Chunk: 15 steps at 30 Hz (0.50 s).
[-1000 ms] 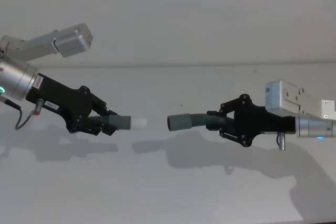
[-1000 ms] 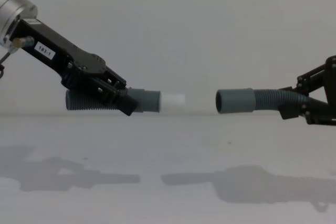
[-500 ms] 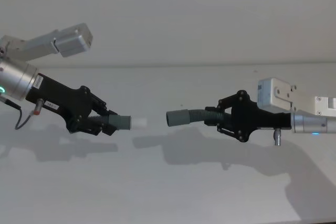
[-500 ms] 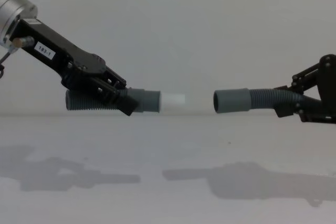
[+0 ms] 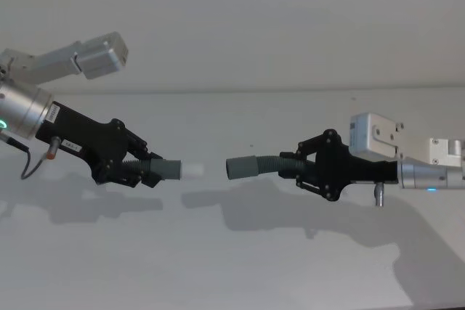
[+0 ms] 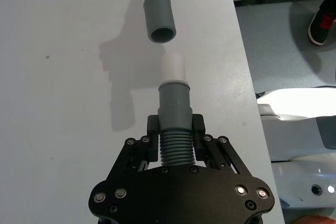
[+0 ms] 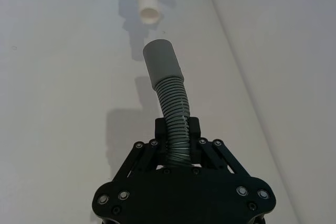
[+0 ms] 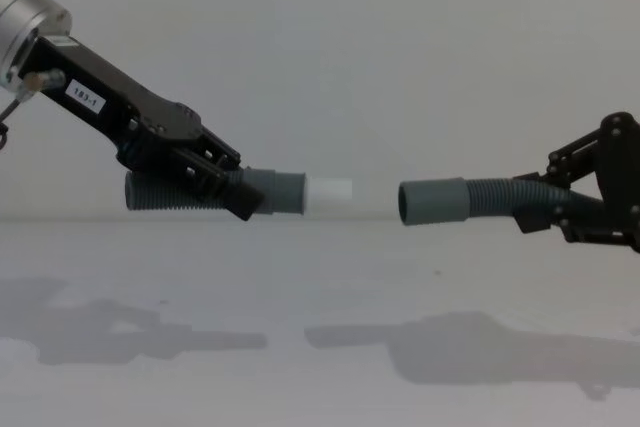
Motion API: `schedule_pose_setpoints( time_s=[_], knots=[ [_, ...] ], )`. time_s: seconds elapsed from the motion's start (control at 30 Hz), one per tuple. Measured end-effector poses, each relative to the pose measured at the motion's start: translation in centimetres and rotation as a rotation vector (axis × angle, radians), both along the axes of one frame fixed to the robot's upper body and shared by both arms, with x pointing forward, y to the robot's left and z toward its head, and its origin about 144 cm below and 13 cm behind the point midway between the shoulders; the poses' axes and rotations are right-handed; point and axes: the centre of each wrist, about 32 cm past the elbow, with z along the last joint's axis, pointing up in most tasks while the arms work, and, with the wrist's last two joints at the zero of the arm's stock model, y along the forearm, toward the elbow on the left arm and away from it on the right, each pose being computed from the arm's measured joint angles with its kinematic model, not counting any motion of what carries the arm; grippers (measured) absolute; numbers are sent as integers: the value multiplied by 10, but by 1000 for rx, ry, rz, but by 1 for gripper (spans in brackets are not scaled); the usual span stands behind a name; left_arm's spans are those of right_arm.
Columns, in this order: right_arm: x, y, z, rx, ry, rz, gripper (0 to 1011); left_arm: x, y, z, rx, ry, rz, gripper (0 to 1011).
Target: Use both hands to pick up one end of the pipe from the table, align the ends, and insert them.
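**A:** Why are both pieces held clear of the table [image 5: 218,274]?

**B:** For alignment room. The left gripper [image 8: 225,190] is clamped on the ribbed body of the left hose piece [image 8: 158,190], just behind its grey cuff [image 8: 282,192]. That leaves the white tip [image 8: 331,190] projecting free. The right gripper [image 8: 540,215] is closed on the ribs of the right hose piece [image 8: 492,197], farther back from its wider sleeve [image 8: 433,202].

**A:** Why grip the ribs and not the cuffs?

**B:** My reading is that the 2 mating ends must be uncovered for insertion.

**A:** Are the ends joined?

**B:** No. Tip and sleeve face each other in the air, near but apart. In the chest view the sleeve sits slightly lower than the tip.

**A:** What follows from that?

**B:** The right piece has a longer free length ahead of its gripper, so it can probably flex. I judge that 1 small height correction is needed before the gap is closed. Otherwise the tip may catch on the sleeve's rim.
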Motion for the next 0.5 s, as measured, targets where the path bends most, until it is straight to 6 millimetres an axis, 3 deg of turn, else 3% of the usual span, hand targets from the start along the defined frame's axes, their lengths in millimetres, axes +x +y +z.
schedule_pose_setpoints(
  time_s=[0.5],
  knots=[
    [-2, 7, -2, 22, 8, -2, 213, 0, 0, 0, 0, 0, 0, 335]
  ],
)
